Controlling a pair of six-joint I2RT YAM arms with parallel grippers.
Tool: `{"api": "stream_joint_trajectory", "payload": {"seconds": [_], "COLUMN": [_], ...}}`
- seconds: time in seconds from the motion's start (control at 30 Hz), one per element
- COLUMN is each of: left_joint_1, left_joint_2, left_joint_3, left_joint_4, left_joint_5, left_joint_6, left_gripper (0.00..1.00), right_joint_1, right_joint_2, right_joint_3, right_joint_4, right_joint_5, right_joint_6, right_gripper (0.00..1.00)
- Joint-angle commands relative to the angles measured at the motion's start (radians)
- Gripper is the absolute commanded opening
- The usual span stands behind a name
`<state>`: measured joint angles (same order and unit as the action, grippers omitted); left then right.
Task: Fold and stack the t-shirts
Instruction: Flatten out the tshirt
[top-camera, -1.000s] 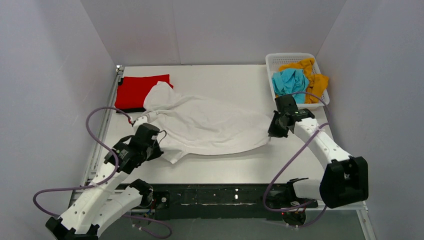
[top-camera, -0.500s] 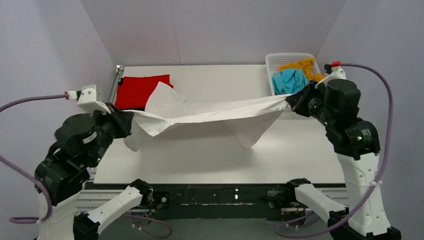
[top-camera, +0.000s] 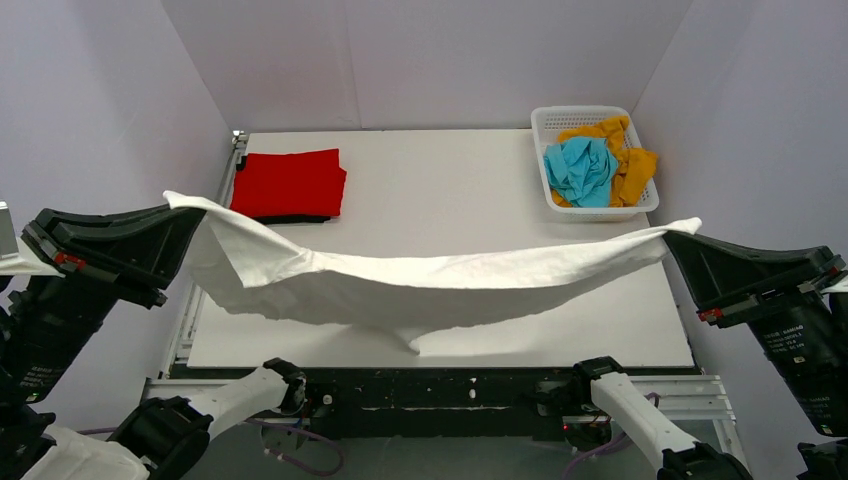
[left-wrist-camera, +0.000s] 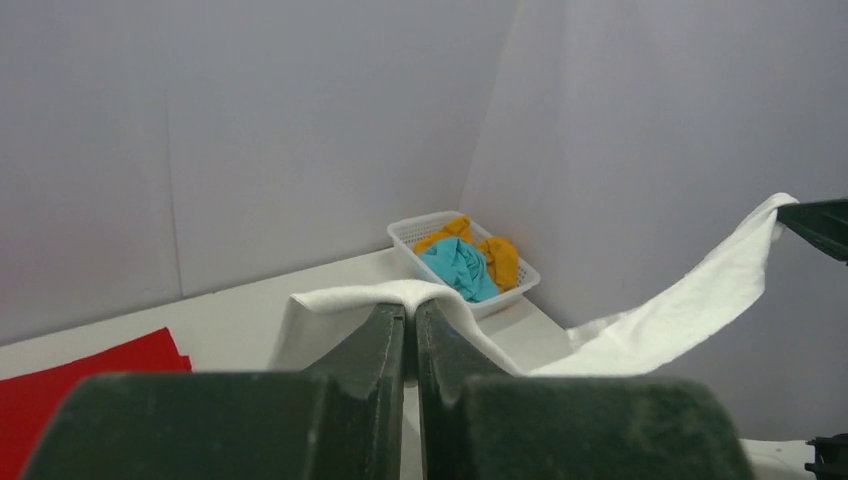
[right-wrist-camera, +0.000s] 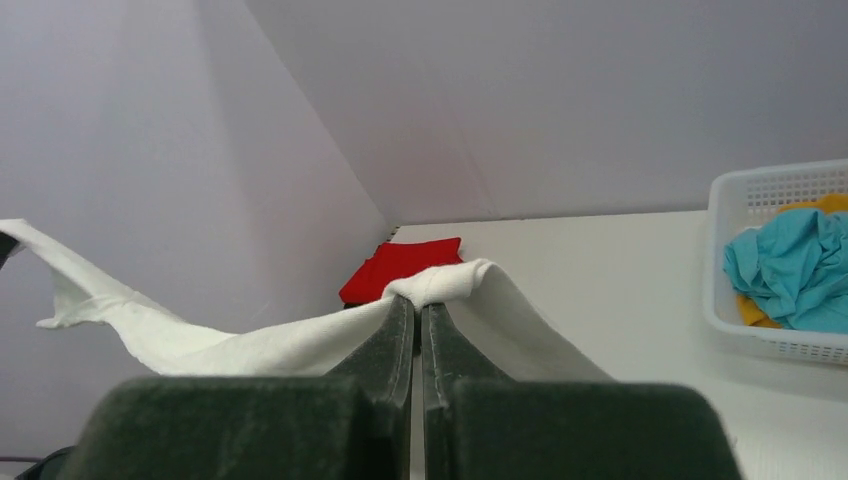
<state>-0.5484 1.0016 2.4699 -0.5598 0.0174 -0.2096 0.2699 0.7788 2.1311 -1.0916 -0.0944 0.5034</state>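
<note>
Fabric of the white t-shirt (top-camera: 420, 285) is held stretched in the air above the near part of the table (top-camera: 450, 180) and sags in the middle between the two arms. One end is pinched by the left gripper (top-camera: 190, 210), which is raised at the left side of the table. In the left wrist view its jaws are seen pressed almost together, with a fold of white cloth draped over their tips. The other end is clamped by the right gripper (top-camera: 675, 236) at the right side, and the same narrow grip is shown in the right wrist view, with cloth bunched at the tips. A small flap is seen hanging from the lowest part of the shirt, near the table's front edge. At the far left corner a folded red t-shirt (top-camera: 290, 183) is laid on a black t-shirt (top-camera: 290, 218), of which only a thin edge is visible. In the white lattice basket (top-camera: 590, 114) at the far right, a crumpled teal-blue t-shirt (top-camera: 580, 168) is piled against a mustard-orange t-shirt (top-camera: 632, 165).
</note>
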Motion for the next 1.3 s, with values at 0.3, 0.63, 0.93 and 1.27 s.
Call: {"api": "stream_joint_trajectory", "payload": {"seconds": [0.3,0.63,0.93,1.27], "left_joint_1": [0.091,0.144,0.313,0.339], "left_joint_2": [0.254,0.324,0.556,0.790], "left_joint_3": [0.023,-0.652,-1.044,-0.945], "left_joint_4": [0.266,0.423,0.598,0.628], "left_joint_5": [-0.143,-0.463,-0.313,-0.291], "left_joint_6": [0.100,0.165,-0.081,-0.121], "left_gripper": [0.00,0.00,0.00,0.00], "right_joint_1": [0.003,-0.005,-0.059,-0.073], "right_joint_2": [0.098,0.171,0.368,0.609], "right_joint_3": [-0.069,-0.726,-1.141,-1.123], "right_joint_4": [0.030,0.255,0.671,0.850], "right_joint_5": [0.256,0.480,0.372,0.398], "right_joint_6": [-0.046,0.025,0.003,-0.070], "right_gripper": [0.01,0.01,0.01,0.01]}}
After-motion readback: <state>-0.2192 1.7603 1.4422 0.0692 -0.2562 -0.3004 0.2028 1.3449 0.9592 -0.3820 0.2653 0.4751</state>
